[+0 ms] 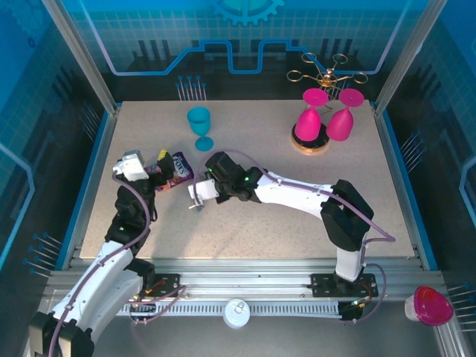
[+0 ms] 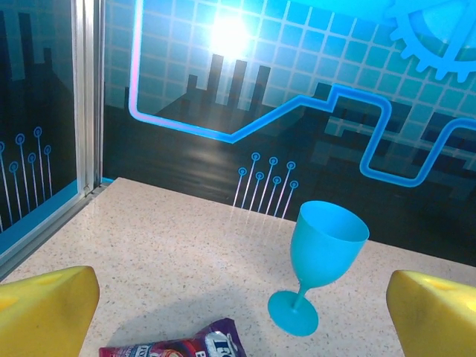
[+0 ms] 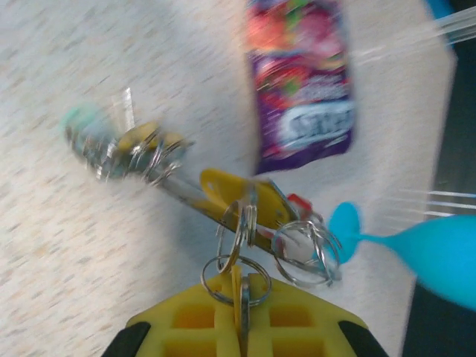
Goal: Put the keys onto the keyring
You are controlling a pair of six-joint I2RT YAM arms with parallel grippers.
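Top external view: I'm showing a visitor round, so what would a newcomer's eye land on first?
The bright pink glasses by the gold rack at the table's far right stand out most, then the blue goblet far left of centre. Near the middle, the right gripper is shut on the keyring, beside a purple snack wrapper.

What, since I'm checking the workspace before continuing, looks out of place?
A purple snack wrapper lies flat on the table near the blue goblet, unrelated to the keyring pinched in the right gripper. Nothing looks spilled or broken.
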